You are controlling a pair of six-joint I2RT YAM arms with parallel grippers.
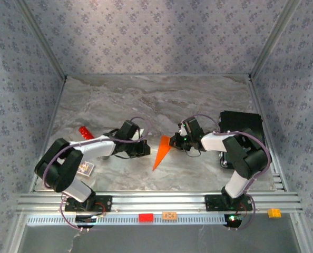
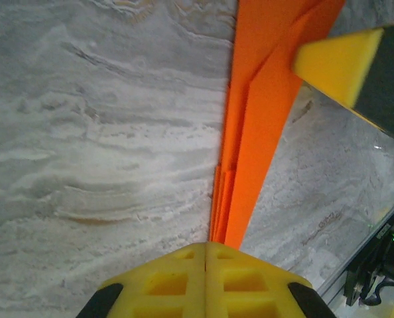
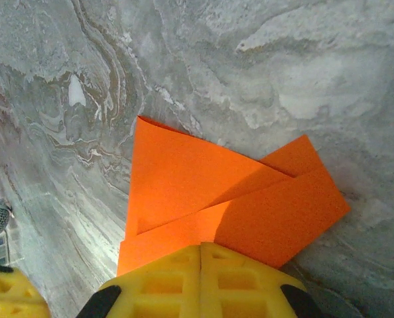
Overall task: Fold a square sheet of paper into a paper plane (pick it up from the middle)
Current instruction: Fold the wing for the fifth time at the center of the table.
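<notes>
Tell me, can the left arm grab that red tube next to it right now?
Probably yes. The left gripper is shut on nothing, so it's free. The red tube lies uncovered close beside that arm, so it looks reachable.

**Marble Table, Papered Walls**

A grey marble-patterned table [image 1: 146,95] lies at the centre, its veining pale and swirling. Behind it and to either side rise walls [image 1: 156,31] papered blue-grey with a small repeating floral print. A slotted aluminium rail [image 1: 156,199] runs along the table's near edge. Soft, even light covers the table.
</notes>
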